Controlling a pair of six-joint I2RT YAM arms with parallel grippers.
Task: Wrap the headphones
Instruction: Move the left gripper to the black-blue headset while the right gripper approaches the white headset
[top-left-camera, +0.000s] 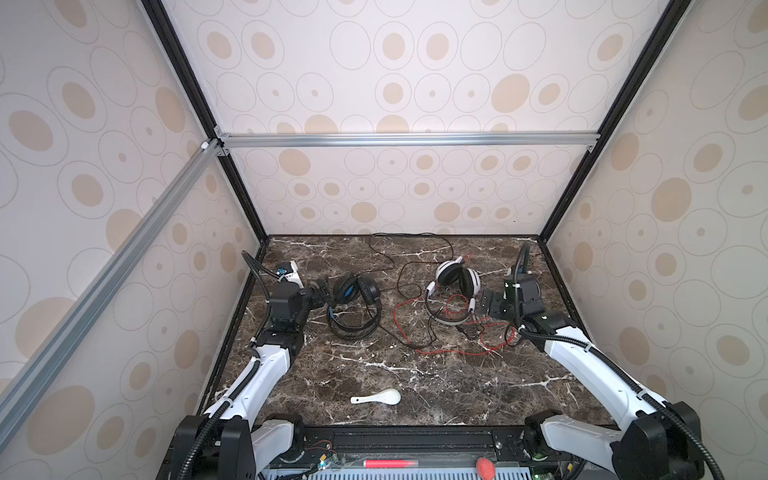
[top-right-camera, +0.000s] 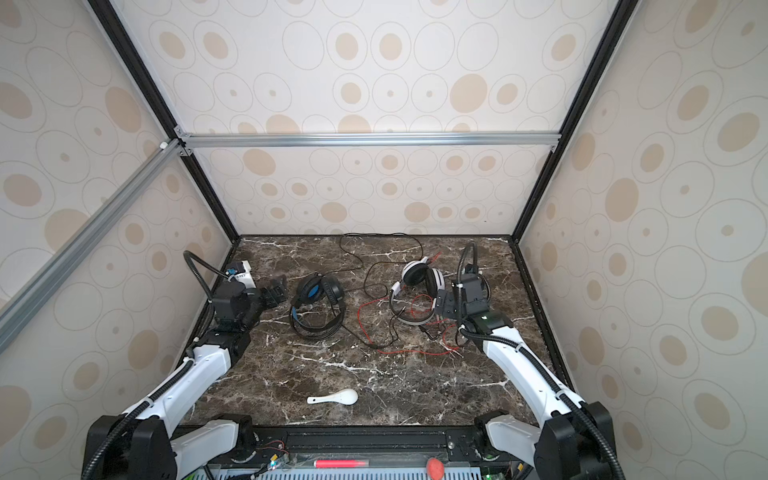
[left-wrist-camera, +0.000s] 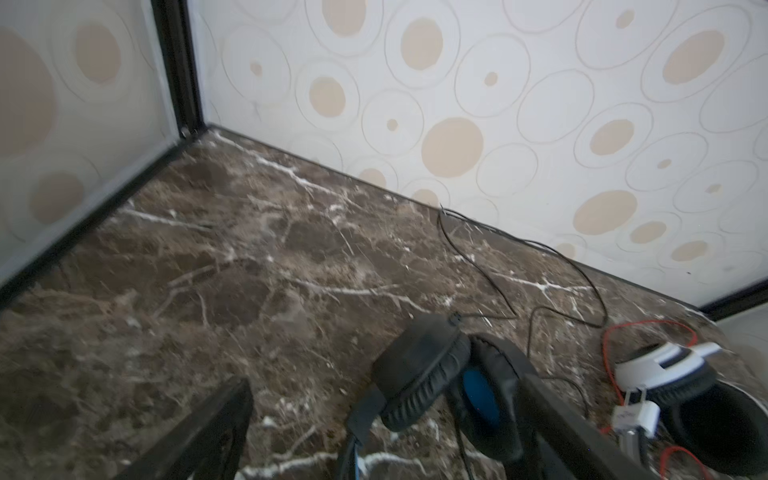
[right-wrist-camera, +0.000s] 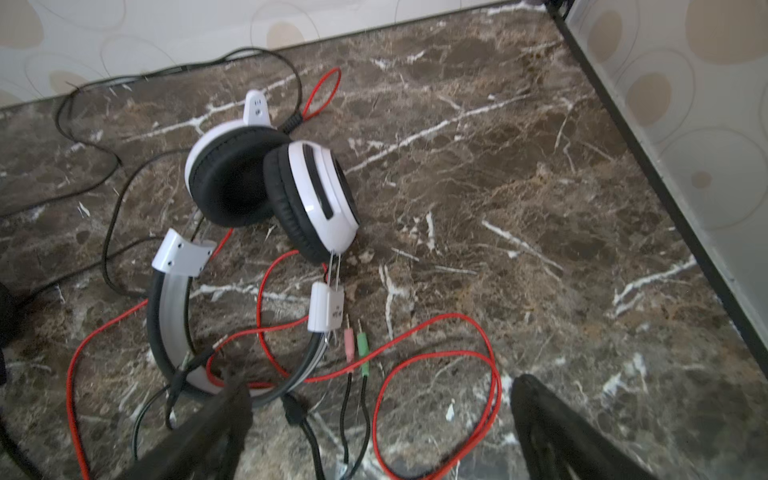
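The black headphones (top-left-camera: 355, 305) (top-right-camera: 318, 307) with a blue inner band lie left of centre on the marble table. Their thin black cord (top-left-camera: 390, 257) trails to the back wall. My left gripper (top-left-camera: 324, 293) (left-wrist-camera: 386, 388) stands open just left of their earcups (left-wrist-camera: 419, 374), holding nothing. The white headphones (top-left-camera: 455, 286) (right-wrist-camera: 291, 187) with black earpads lie right of centre. Their red cord (top-left-camera: 453, 353) (right-wrist-camera: 490, 361) sprawls in loops in front. My right gripper (top-left-camera: 488, 305) (right-wrist-camera: 382, 390) is open beside the white headband, low over a red loop and the pink and green plugs (right-wrist-camera: 357, 345).
A small white ceramic spoon (top-left-camera: 376, 397) (top-right-camera: 332, 398) lies near the front edge of the table (top-left-camera: 457, 386). Patterned walls close in the left, back and right sides. The black and red cords cross between the two headsets.
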